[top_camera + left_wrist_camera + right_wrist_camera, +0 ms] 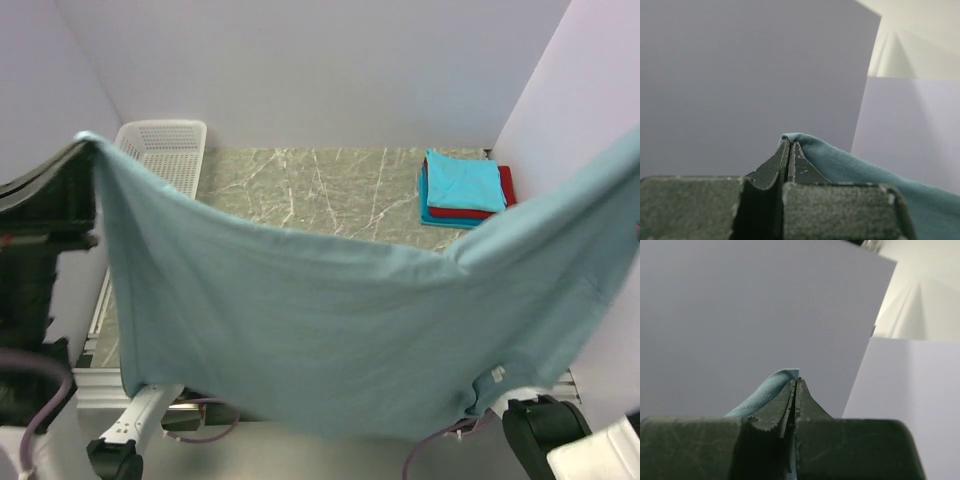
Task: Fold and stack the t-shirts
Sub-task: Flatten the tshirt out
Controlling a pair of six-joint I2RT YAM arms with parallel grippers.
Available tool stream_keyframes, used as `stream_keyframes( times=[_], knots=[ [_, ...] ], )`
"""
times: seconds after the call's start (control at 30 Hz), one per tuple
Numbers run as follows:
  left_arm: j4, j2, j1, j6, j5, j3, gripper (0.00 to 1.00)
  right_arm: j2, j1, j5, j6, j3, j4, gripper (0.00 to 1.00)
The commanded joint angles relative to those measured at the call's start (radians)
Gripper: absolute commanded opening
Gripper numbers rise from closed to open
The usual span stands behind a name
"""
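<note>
The large grey-blue t-shirt point(330, 340) hangs spread in the air between the two arms, above the near part of the bench point(320, 190), and it sags in the middle. The left gripper point(790, 143) is fully closed on one edge of the cloth. In its wrist view the cloth comes out at the tips and falls toward 4 o'clock. In the top view this held corner is at 10 o'clock. The right gripper point(796, 381) is also fully closed, with a small fold of the same shirt pinched at its tips and going down toward 8 o'clock. In the top view the shirt rises to the 3 o'clock edge.

A small white neck label point(497, 374) shows at 5 o'clock, near the lower edge of the hanging cloth. Its writing is too small to read.

At 2 o'clock on the bench lies the stack of folded t-shirts point(462, 190), with turquoise on top, red under it and teal at the bottom. A white mesh basket point(165, 140) stands at 11 o'clock.
</note>
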Motion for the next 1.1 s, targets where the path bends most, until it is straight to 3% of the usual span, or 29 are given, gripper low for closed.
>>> stream_keyframes(
  times=[0.0, 0.1, 0.3, 0.47, 0.6, 0.63, 0.73, 0.87, 1.07],
  knots=[
    [0.043, -0.016, 0.002, 0.037, -0.022, -0.134, 0.0, 0.117, -0.006, -0.009, 0.01, -0.076, -0.001, 0.0],
    [0.089, -0.025, 0.002, 0.05, -0.037, -0.306, 0.0, 0.186, -0.006, -0.049, 0.027, -0.165, -0.005, 0.0],
    [0.213, 0.05, 0.002, 0.115, -0.105, -0.636, 0.01, 0.296, -0.006, -0.135, 0.074, -0.449, 0.143, 0.0],
    [0.367, 0.32, 0.002, 0.162, -0.195, -0.805, 0.0, 0.503, 0.0, -0.176, 0.099, -0.59, 0.268, 0.0],
    [0.391, 0.671, 0.017, 0.144, -0.188, -0.719, 0.0, 0.779, 0.012, -0.189, 0.093, -0.477, 0.309, 0.0],
    [0.376, 0.825, 0.019, 0.149, -0.189, -0.631, 0.0, 0.905, 0.011, -0.196, 0.1, -0.437, 0.308, 0.0],
    [0.322, 1.066, 0.021, 0.17, -0.232, -0.457, 0.0, 1.137, 0.026, -0.178, 0.114, -0.258, 0.297, 0.0],
    [0.316, 1.208, 0.027, 0.185, -0.304, -0.346, 0.0, 1.322, 0.052, -0.131, 0.099, -0.074, 0.306, 0.0],
    [0.324, 1.271, 0.033, 0.218, -0.396, -0.277, 0.0, 1.379, 0.084, -0.022, 0.059, -0.09, 0.398, 0.0]
  ],
)
